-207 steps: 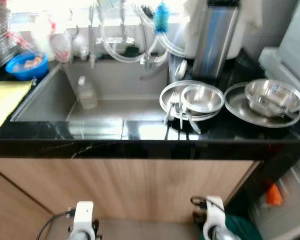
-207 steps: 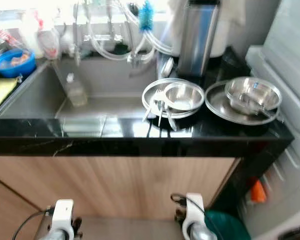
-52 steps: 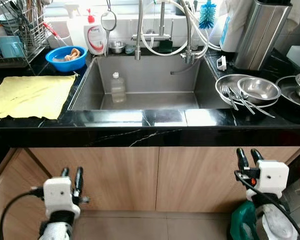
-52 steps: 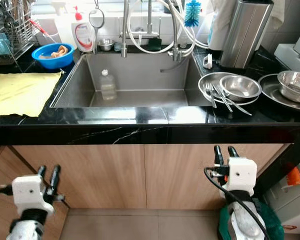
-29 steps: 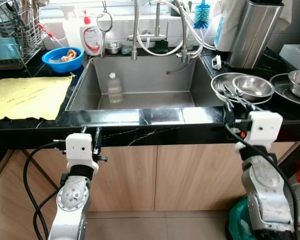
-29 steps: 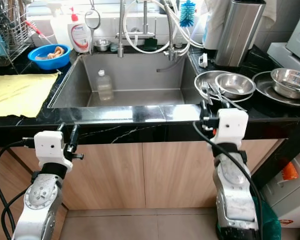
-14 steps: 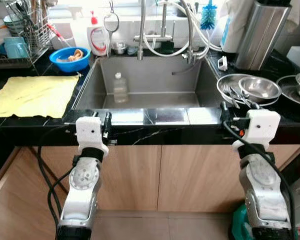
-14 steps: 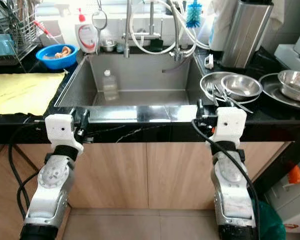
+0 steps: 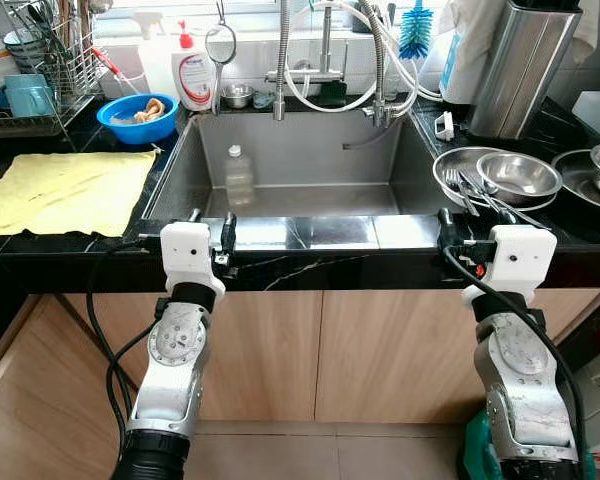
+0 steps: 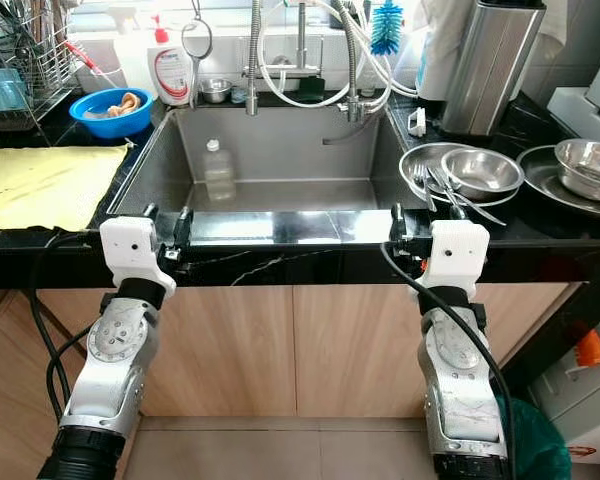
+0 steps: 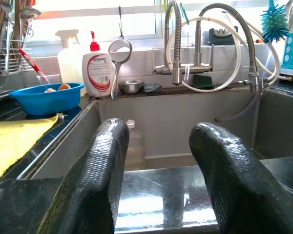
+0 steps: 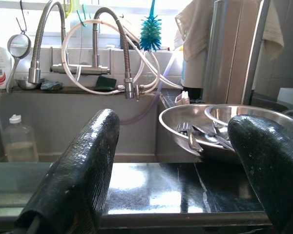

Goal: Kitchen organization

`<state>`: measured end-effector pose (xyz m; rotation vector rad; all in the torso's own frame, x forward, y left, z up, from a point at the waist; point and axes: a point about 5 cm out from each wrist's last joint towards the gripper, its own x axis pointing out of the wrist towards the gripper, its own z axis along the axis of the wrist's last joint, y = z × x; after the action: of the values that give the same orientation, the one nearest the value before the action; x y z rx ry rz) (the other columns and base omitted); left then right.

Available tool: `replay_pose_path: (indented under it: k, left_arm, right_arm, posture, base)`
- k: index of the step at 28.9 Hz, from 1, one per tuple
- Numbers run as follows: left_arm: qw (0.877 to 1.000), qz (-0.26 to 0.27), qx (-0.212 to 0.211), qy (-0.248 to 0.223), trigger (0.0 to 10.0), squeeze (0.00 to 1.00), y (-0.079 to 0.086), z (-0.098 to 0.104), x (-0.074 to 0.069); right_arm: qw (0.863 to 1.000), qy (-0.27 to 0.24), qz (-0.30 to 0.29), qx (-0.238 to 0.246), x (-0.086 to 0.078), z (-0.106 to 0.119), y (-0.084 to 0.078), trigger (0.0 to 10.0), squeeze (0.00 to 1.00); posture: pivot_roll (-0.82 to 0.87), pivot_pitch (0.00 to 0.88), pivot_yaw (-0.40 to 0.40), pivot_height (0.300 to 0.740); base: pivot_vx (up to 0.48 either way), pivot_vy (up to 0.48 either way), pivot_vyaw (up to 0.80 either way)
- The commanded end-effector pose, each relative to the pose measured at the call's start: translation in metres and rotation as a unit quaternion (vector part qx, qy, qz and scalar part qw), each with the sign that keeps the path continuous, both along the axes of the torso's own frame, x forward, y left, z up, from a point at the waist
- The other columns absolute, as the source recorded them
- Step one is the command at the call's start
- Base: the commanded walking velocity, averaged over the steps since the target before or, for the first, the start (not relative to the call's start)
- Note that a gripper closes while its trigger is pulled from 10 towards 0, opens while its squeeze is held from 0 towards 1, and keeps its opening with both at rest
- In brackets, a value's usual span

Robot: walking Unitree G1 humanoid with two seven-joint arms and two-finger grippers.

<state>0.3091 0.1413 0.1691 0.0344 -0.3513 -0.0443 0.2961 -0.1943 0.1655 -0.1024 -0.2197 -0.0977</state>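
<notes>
Forks lie in a steel plate; left hand and right hand gape empty.

We are holding both silver arms raised in front of us, with the left gripper and right gripper at equal height, fingers parted.
</notes>
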Motion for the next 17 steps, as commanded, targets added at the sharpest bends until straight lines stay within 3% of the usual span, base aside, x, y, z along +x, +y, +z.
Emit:
replay_pose_path:
  k: [1,2,3,17]
  left_arm:
    - [1.0,0.003,0.002,-0.005,10.0,1.0,0.001,0.002,0.002]
    - [1.0,0.005,0.006,-0.005,10.0,0.29,0.001,0.002,0.002]
    - [1.0,0.006,0.007,-0.005,10.0,0.0,0.001,0.003,0.002]
    - [1.0,-0.005,0.012,0.005,10.0,0.0,0.0,-0.004,0.001]
  right_arm:
    - [1.0,-0.002,0.001,0.005,0.003,0.001,0.002,10.0,0.0]
    - [1.0,-0.003,-0.001,0.005,0.004,0.002,0.002,10.0,0.0]
    - [1.0,-0.005,-0.002,0.006,0.005,0.003,0.001,10.0,0.0]
    - [0.999,-0.006,-0.01,0.029,0.014,0.006,0.002,10.0,0.0]
  posture:
    - [-0.14,0.0,0.047,0.74]
    - [-0.14,0.0,0.047,0.74]
    - [-0.14,0.0,0.047,0.74]
    - [-0.13,0.0,0.044,0.74]
  base:
    - [0.0,0.0,0.0]
    - [0.0,0.0,0.0]
    - [0.0,0.0,0.0]
    - [0.0,0.0,0.0]
